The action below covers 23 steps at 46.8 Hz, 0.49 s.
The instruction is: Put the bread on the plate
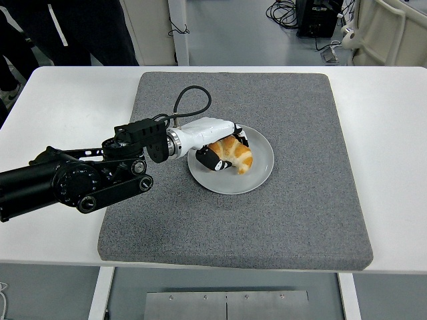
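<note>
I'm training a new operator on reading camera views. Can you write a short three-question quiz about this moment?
1. True or false: the bread is over the plate.
2. Which robot hand is closed around the bread?
A. left robot hand
B. right robot hand
C. both
3. Fill in the blank: the plate sits on a grey ____ that lies on the white table.

Key:
1. True. The bread is low over the plate's middle, though this view cannot confirm that it touches.
2. A. The left arm reaches in from the left edge; the right arm is out of view.
3. mat
</note>
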{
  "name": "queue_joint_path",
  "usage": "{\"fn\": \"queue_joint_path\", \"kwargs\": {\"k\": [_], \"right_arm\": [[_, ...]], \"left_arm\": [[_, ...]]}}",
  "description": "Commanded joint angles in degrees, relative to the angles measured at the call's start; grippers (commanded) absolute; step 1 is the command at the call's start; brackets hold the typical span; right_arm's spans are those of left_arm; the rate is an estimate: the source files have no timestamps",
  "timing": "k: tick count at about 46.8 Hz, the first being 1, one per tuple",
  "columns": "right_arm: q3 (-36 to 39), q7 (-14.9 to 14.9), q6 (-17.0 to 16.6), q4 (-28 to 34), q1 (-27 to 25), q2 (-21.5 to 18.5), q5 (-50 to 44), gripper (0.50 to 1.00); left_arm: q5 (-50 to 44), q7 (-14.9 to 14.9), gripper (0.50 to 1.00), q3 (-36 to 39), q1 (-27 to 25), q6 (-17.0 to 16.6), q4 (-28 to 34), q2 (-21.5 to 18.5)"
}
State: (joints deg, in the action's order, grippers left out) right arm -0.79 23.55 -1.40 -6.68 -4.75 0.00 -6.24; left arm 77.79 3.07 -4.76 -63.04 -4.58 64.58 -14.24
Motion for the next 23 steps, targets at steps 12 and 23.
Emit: {"fn": "queue_joint_path", "kwargs": {"k": [12, 23], "right_arm": [[0.0, 0.0, 0.0, 0.0, 0.0, 0.0, 0.0, 1.0], [0.0, 0.0, 0.0, 0.0, 0.0, 0.0, 0.0, 1.0]], "left_arm": [[1.9, 0.0, 0.598, 0.9, 0.5, -0.9, -1.3, 0.8], [1.2, -0.3, 0.807, 0.5, 0.4, -0.8, -1.3, 0.8]]}}
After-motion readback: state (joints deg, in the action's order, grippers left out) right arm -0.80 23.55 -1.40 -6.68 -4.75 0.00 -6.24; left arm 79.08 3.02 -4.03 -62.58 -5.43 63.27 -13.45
